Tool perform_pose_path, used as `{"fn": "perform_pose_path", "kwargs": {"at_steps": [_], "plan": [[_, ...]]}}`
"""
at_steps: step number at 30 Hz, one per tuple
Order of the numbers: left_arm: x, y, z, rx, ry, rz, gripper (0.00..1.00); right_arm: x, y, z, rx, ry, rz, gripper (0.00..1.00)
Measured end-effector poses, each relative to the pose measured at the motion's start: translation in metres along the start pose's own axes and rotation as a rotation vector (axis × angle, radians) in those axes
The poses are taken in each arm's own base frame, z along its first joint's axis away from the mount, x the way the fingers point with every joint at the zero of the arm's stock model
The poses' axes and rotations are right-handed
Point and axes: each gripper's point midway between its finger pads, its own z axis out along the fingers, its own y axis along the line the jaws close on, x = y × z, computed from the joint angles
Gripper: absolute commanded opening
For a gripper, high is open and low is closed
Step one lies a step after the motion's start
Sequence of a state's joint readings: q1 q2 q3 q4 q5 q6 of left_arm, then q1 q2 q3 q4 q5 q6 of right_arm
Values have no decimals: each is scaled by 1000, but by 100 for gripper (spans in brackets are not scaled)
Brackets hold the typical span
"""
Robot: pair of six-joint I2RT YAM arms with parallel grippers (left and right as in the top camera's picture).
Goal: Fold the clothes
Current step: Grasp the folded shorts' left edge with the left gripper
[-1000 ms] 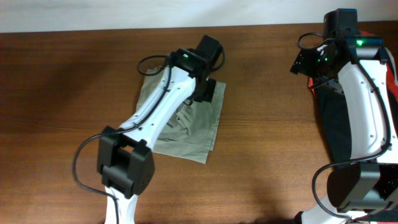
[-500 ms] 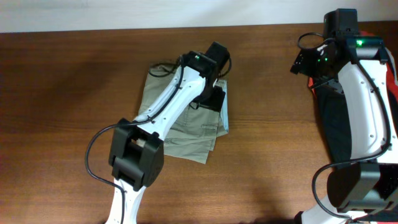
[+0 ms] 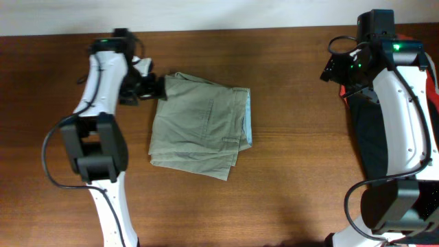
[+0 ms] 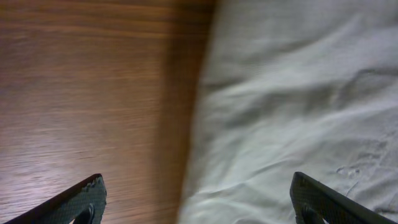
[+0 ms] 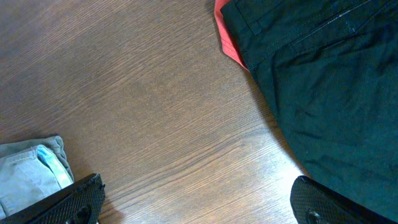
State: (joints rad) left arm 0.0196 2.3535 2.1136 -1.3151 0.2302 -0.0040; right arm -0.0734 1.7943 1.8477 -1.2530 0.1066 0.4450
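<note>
The khaki shorts (image 3: 202, 123) lie folded in a rough rectangle on the table, left of centre. My left gripper (image 3: 158, 88) is at their upper left edge, open and holding nothing. In the left wrist view its jaws (image 4: 199, 205) stand wide apart over the shorts' (image 4: 292, 106) edge, where cloth meets wood. My right gripper (image 3: 335, 68) hangs open over bare wood at the far right. A black garment (image 5: 323, 81) lies on a red-orange one (image 5: 225, 37) just beyond the right gripper (image 5: 200, 200). A corner of the shorts (image 5: 31, 165) shows at the lower left of the right wrist view.
The black garment (image 3: 367, 140) and the red-orange one (image 3: 433, 82) lie under the right arm at the table's right edge. The wooden table (image 3: 295, 158) runs up to a pale wall at the back.
The left gripper opened and let go of the shorts. Its arm swung left, off the cloth to the upper left edge. The shorts now lie uncovered. The right arm has not moved.
</note>
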Motion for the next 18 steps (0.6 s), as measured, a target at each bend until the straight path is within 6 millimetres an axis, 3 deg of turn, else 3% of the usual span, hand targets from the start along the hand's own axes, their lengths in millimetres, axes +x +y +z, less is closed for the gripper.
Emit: {"fn": "perform_pose_path", "kwargs": {"at_steps": [2, 4, 10, 14, 18], "plan": [[1, 13, -6, 58, -5, 14, 95, 0, 0, 0, 0, 0, 0, 99], [7, 7, -3, 108, 15, 73, 99, 0, 0, 0, 0, 0, -1, 99], [39, 2, 30, 187, 117, 162, 99, 0, 0, 0, 0, 0, 0, 99], [42, 3, 38, 197, 118, 189, 99, 0, 0, 0, 0, 0, 0, 99], [38, 16, 39, 137, 109, 195, 99, 0, 0, 0, 0, 0, 0, 99]]}}
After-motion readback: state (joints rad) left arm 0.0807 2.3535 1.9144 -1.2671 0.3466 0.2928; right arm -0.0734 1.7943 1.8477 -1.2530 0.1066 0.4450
